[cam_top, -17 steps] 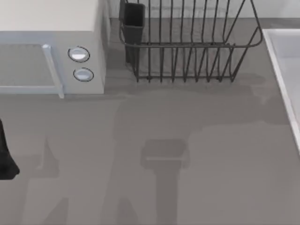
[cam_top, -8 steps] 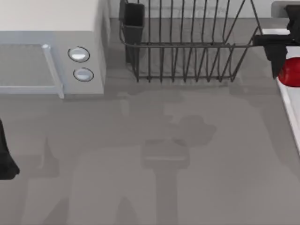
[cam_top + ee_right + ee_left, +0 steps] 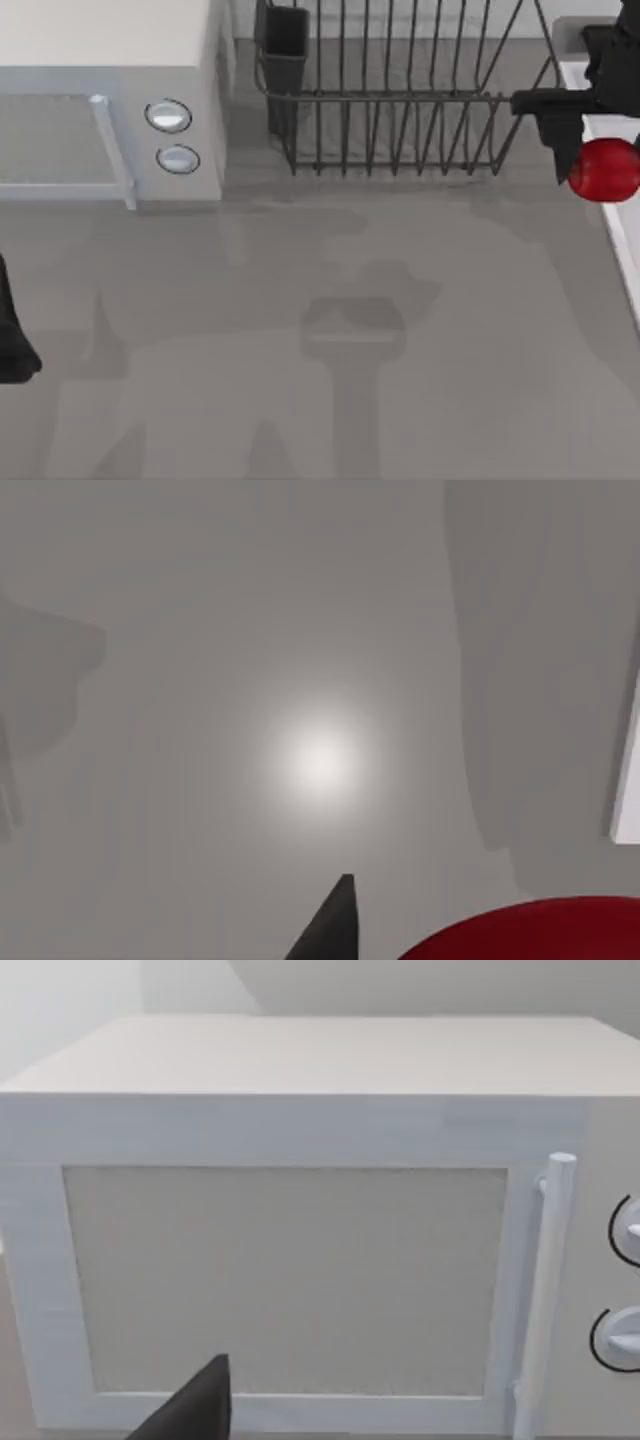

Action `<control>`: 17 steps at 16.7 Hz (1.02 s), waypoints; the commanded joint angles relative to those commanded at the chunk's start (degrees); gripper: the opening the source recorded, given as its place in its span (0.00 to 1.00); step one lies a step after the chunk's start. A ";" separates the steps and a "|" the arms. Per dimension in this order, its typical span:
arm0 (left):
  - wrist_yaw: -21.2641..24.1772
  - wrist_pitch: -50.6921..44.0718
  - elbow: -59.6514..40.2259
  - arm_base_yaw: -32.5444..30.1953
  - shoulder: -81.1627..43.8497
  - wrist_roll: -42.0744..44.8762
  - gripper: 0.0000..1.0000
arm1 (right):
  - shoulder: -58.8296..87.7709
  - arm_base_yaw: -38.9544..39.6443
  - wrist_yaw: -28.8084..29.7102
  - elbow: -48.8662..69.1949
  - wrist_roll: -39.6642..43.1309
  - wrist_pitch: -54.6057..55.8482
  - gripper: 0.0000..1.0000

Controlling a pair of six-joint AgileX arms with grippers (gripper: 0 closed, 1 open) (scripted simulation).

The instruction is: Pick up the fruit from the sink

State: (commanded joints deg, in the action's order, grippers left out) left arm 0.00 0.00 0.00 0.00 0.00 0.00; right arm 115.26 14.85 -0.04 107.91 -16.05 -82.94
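Fruit (image 3: 604,169) first, since it's the whole job: in the top view it's a small, round, glossy bright-red ball pinched in the right gripper (image 3: 592,165), whose fingers (image 3: 548,125) close on it just past the dish rack's right end, about over the pale rim of the sink (image 3: 622,225). From the right wrist view the fruit (image 3: 530,932) sits close under the camera with grey bench (image 3: 250,680) below it, so I'd say it's lifted clear of the basin and the pick is basically done; what's left is carrying it left, away from the sink over the bench. Skin looks smooth and shiny, no stem I can make out. Further from the dish rack (image 3: 400,100), the microwave (image 3: 110,100) sits at its left, and the left gripper (image 3: 12,340) is parked nearer than that, and whether its fingers are spread I can't tell.
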 joint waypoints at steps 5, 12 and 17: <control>0.00 0.00 0.00 0.00 0.00 0.00 1.00 | 0.69 0.14 0.06 -8.57 -0.06 9.40 0.00; 0.00 0.00 0.00 0.00 0.00 0.00 1.00 | 2.11 0.40 0.14 -21.65 -0.20 24.05 0.00; 0.00 0.00 0.00 0.00 0.00 0.00 1.00 | 2.11 0.40 0.14 -21.65 -0.20 24.05 0.15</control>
State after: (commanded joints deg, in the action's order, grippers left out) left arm 0.00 0.00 0.00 0.00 0.00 0.00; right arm 117.37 15.26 0.10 86.26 -16.25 -58.89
